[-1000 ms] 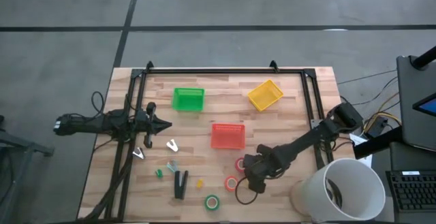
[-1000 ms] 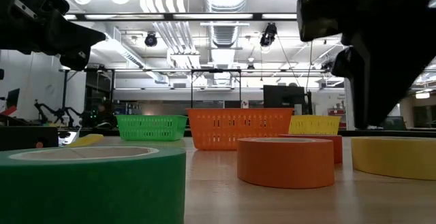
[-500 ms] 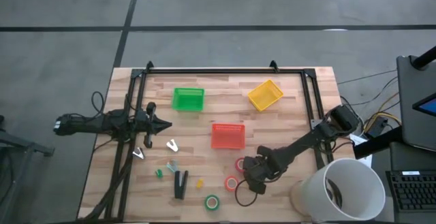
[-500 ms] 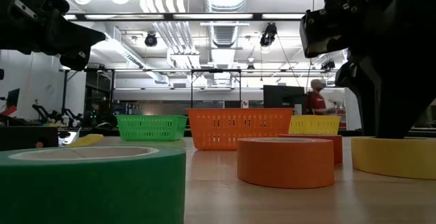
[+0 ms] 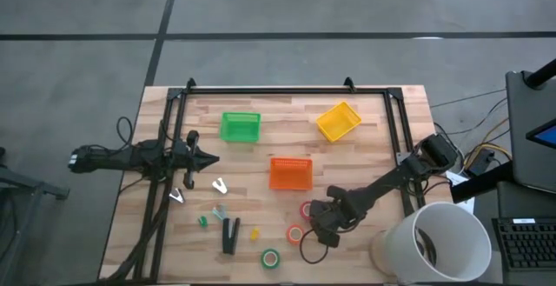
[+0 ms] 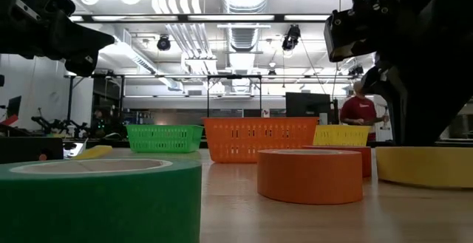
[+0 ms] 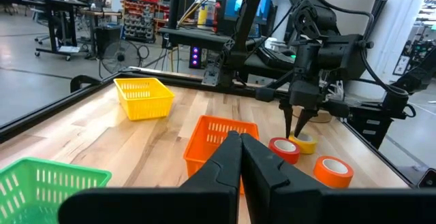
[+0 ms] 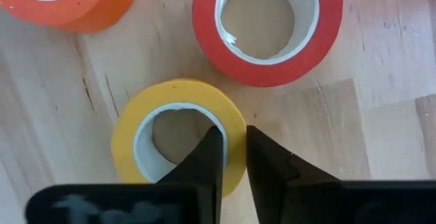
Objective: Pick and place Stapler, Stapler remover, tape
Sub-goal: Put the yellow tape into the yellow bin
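The right end effector (image 8: 231,157) pinches the yellow ring-shaped tape roll's (image 8: 129,139) wall, one finger inside the pale core, seemingly for lifting.

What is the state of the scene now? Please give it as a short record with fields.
right tool: closed across the wall of the yellow tape roll, one finger inside the ring, one outside
yellow tape roll: lying flat on the table, beside the red roll
left tool: shut, holding nothing, waiting at the table's left side
stapler: untouched, near the front edge
baskets: green, orange, yellow
green tape roll: at the front edge
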